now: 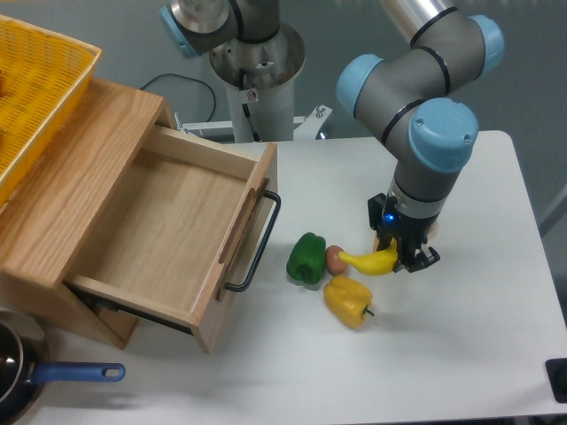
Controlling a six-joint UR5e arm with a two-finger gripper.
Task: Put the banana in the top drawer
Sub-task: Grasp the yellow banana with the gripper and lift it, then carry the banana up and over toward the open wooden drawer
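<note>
Jaws of the gripper (400, 257) are closed narrowly around the right end of the banana (370, 260), right of the frame centre, over the white table (461, 354). Whether the fruit is lifted or touches the table, I cannot tell. From the jaws the banana sticks out to the left, its far tip overlapping, in the picture, a small brownish round thing (335, 258). A green bell pepper (306, 258) lies left of that, a yellow bell pepper (348, 300) just below. The top drawer (177, 232) stands pulled open at centre left, well apart from the banana. A yellow mesh basket (35, 88) sits upper left, a blue-handled pan (27, 376) lower left.
</note>
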